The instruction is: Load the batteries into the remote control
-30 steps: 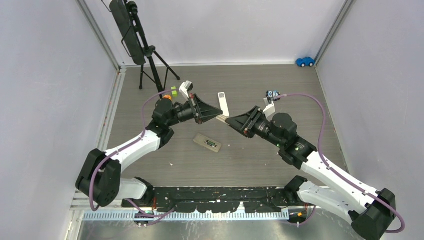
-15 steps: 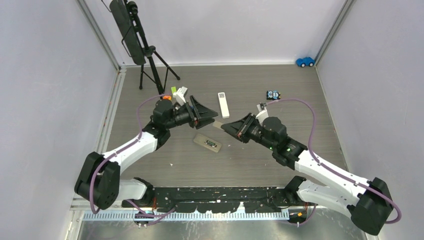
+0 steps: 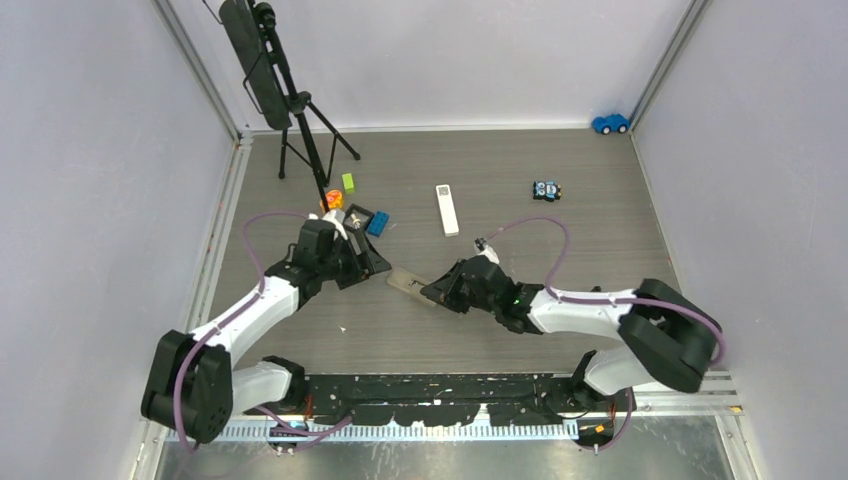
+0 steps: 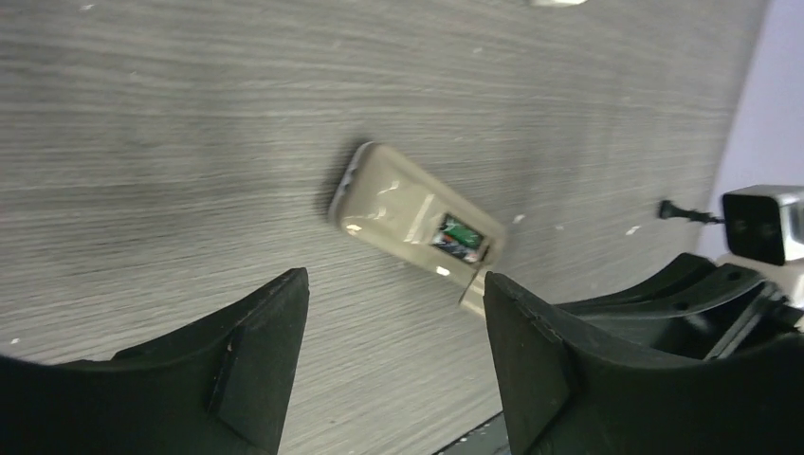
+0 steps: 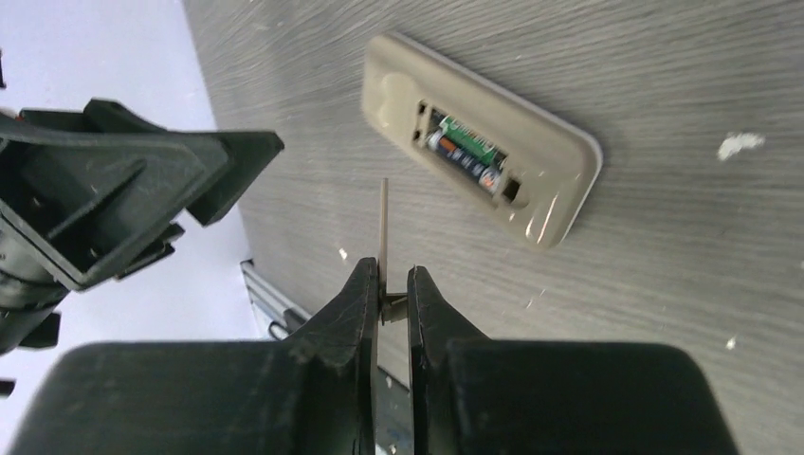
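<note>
Batts (image 5: 465, 156) look seated in remote (image 5: 545, 204) ahead of R jaws, which pinch thin cover plate (image 5: 383, 227). L jaws spread, empty; cover not yet fitted.

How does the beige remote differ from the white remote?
The beige remote is broad and stubby; the white remote is slim and narrow. The beige remote lies back up with batteries showing in its open back; the white remote shows no opening. In the top view the beige remote lies slanted; the white remote runs nearly straight front to back. Both lie flat on the table.
</note>
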`<action>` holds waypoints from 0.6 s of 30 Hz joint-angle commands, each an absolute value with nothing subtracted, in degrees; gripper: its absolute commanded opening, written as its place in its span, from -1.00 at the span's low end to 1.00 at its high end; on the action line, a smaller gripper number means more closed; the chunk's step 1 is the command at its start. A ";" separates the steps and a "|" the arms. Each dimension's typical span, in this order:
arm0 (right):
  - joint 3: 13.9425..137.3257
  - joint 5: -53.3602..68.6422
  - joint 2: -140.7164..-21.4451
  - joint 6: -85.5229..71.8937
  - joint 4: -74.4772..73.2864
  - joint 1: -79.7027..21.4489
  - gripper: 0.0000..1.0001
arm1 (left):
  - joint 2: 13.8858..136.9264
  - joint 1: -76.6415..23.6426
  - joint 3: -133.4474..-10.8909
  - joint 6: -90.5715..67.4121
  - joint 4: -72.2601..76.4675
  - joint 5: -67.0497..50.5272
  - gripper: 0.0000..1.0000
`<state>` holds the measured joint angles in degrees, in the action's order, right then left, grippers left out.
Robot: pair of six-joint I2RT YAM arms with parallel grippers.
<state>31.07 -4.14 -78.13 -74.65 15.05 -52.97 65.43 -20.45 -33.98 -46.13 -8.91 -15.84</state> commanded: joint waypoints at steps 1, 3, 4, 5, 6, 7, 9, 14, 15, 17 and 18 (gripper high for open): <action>34.61 -7.86 -83.50 -75.83 22.60 -53.26 -0.99 | 69.16 -19.63 -33.15 -41.62 -8.79 -15.23 0.36; 34.80 -7.59 -84.93 -76.39 23.95 -53.20 -0.99 | 70.91 -19.52 -32.91 -41.59 -7.10 -16.52 0.32; 34.88 -7.61 -85.25 -76.47 23.96 -53.11 -0.99 | 71.40 -19.44 -32.85 -41.43 -6.63 -16.80 0.30; 34.85 -7.74 -85.27 -76.54 23.84 -53.11 -0.99 | 71.83 -19.36 -32.79 -41.34 -6.19 -16.87 0.29; 34.67 -7.72 -85.17 -76.51 23.78 -53.07 -0.99 | 72.15 -19.34 -32.69 -41.20 -5.77 -16.90 0.28; 34.56 -7.66 -84.98 -76.38 23.48 -52.89 -0.99 | 72.39 -19.34 -32.57 -41.10 -5.07 -16.89 0.27; 34.31 -7.62 -84.75 -75.98 23.12 -52.60 -0.99 | 72.83 -19.34 -32.35 -40.90 -4.06 -16.96 0.26; 33.57 -6.64 -86.08 -76.02 23.21 -51.64 -0.99 | 74.64 -19.25 -32.08 -40.44 -1.30 -17.89 0.25; 33.51 -6.52 -86.36 -76.14 23.28 -51.40 -0.99 | 75.23 -19.29 -32.06 -40.43 -0.57 -18.32 0.25; 33.12 -6.51 -86.83 -76.33 23.79 -51.06 -0.99 | 76.42 -19.25 -32.12 -40.51 -0.31 -19.22 0.24; 32.99 -6.48 -86.93 -76.29 23.89 -50.92 -0.99 | 76.98 -19.25 -32.14 -40.58 1.11 -19.65 0.23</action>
